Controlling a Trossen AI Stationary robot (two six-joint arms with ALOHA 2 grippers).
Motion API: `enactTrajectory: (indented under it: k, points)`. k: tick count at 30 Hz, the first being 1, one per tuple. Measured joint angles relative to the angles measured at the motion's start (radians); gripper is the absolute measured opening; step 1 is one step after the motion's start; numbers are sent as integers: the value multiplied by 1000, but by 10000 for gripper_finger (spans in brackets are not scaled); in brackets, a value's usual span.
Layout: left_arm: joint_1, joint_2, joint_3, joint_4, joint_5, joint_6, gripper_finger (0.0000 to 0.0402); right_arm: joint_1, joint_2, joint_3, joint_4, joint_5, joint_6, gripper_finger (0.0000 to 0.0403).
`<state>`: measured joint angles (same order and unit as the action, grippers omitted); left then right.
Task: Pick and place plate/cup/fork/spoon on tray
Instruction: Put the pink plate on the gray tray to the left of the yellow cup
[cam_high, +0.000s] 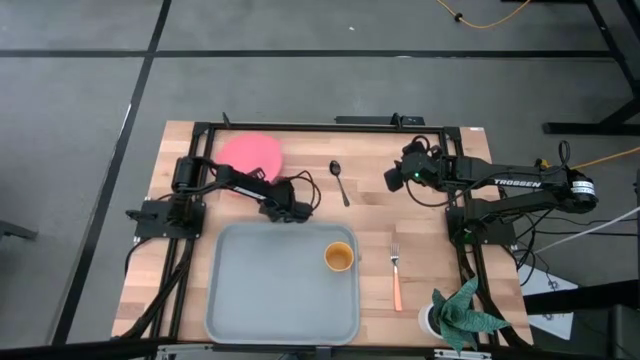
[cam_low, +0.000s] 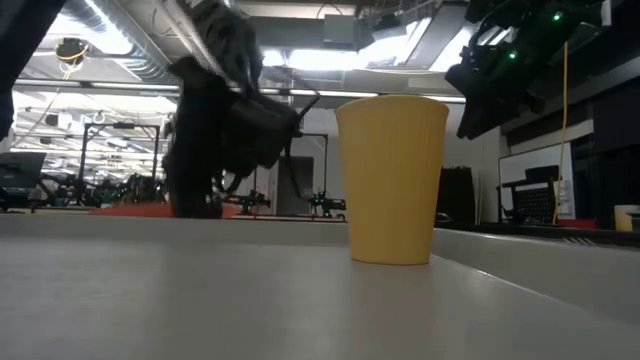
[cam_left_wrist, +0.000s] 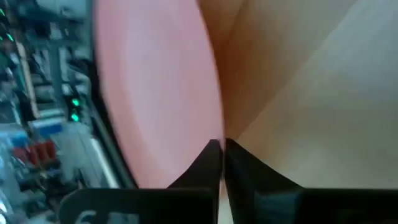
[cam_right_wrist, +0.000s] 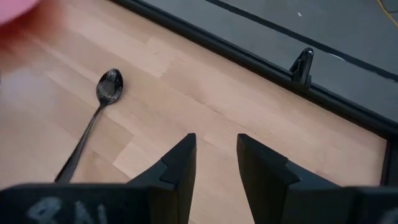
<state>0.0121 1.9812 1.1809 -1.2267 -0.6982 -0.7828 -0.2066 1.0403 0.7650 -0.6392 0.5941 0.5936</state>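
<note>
1. Two grippers are in view. The left gripper (cam_high: 290, 210) sits just off the tray's far edge, beside the plate (cam_high: 252, 155); in its wrist view the fingers (cam_left_wrist: 208, 162) are pressed together with no gap, and the plate rim is pinched between them.
2. The right gripper (cam_right_wrist: 214, 158) hangs above bare worktop (cam_high: 300, 135) near the spoon (cam_right_wrist: 93, 127), its fingers parted and empty.
3. Step in hand, as judged: one item is placed — the cup (cam_high: 339, 257) stands upright inside the tray (cam_high: 260, 300), near its right rim. Plate, spoon and fork (cam_high: 395, 270) are all on the worktop outside the tray.
4. Next move, as judged: the plate is thin and flat, so a firm rim grip is needed while lifting it over the tray's raised rim.
5. Materials and shapes:
   - Plate: smooth coral-pink disc.
   - Cup: orange-yellow, tapered, matte.
   - Spoon: dark, glossy oval bowl, thin handle.
   - Fork: metal tines, long orange handle.
   - Tray: light grey, rounded corners.
   - Worktop: pale wood grain.
</note>
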Motion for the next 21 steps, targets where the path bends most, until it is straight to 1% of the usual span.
enactTrajectory:
  k: [4,7,8,12,18,21]
  points:
    - [-70,0,157,-209,-26,-2,3,0,0,0,-16,-16,-9,121]
    - [-141,0,297,-330,-45,-9,2,0,0,0,-32,-19,-39,121]
    - [-171,-2,341,-347,-41,-19,2,0,0,0,-38,-20,-51,121]
    - [-289,-18,478,-340,45,-32,2,0,0,0,-66,-21,-79,121]
    - [-489,-20,618,-345,142,-180,1,0,0,0,-159,-22,-74,121]
    - [-586,-18,644,-331,195,-271,1,0,0,0,-216,-22,-25,121]
